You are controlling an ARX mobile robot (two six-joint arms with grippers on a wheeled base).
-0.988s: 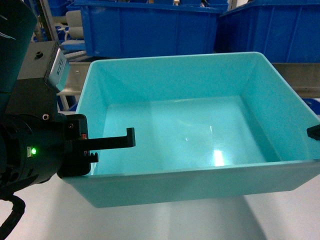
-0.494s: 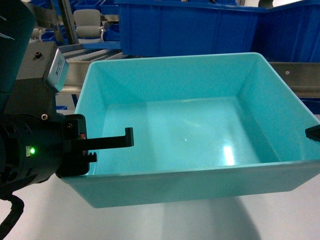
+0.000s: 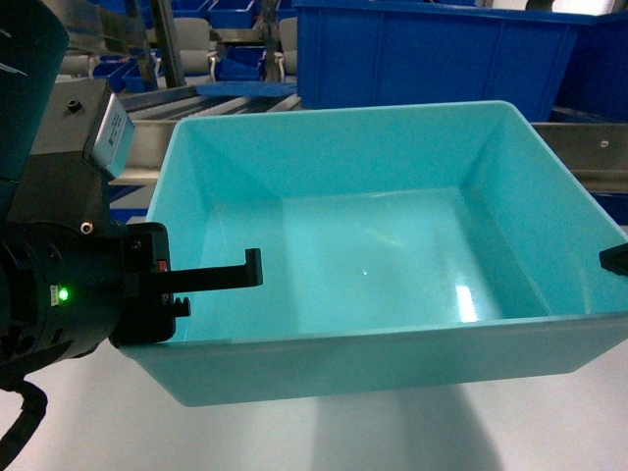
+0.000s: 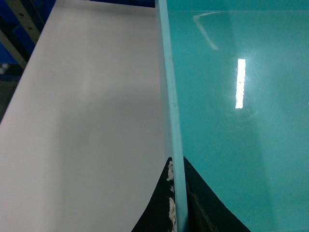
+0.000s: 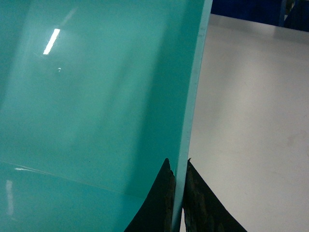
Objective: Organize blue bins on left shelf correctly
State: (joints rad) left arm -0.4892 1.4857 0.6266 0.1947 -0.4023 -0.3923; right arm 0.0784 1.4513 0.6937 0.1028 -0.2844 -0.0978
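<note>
I have the turquoise bin (image 3: 373, 265) held up over the white table (image 3: 88, 422), with the left gripper (image 4: 176, 193) clamped on its left wall and the right gripper (image 5: 177, 198) pinching its right wall, each with one finger inside and one outside. The shelf (image 3: 579, 147) with its grey rails sits just ahead, carrying dark blue bins (image 3: 432, 54). To do this well I'd keep both arms level and matched so the thin rim doesn't twist or slip, then ease it forward onto the rollers.
</note>
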